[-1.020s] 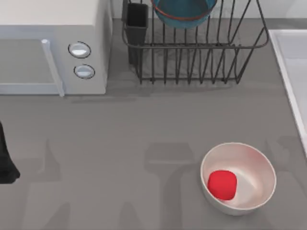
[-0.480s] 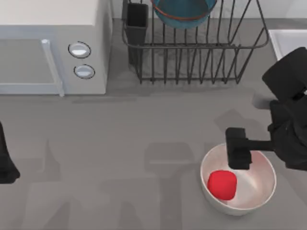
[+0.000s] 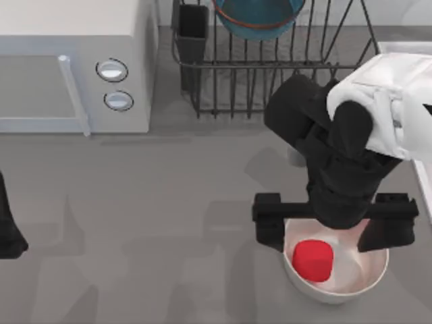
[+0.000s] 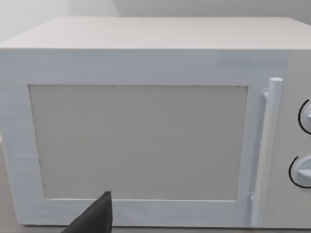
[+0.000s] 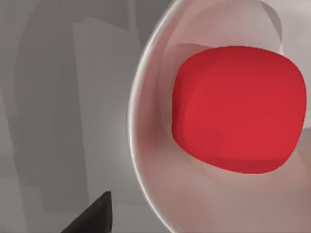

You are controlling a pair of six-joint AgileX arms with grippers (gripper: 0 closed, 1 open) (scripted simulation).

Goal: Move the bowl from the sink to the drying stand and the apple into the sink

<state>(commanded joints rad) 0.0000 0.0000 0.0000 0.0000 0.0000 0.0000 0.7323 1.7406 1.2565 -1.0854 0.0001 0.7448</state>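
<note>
Right claw spread wide over the glossy white bowl.
The small bright red apple lies in that bowl, directly below and between the open fingers.

Right arm reaches in from the table's right edge, white forearm section up near the right side, black wrist angled down toward the front. Right gripper hangs low, fingers spread wide apart (one finger out to the left, the other at the right), crossbar level between them. One dark fingertip pokes into the right wrist view. Left arm sits parked at the table's left edge, its gripper dark, a fingertip visible on its own wrist view.
</note>
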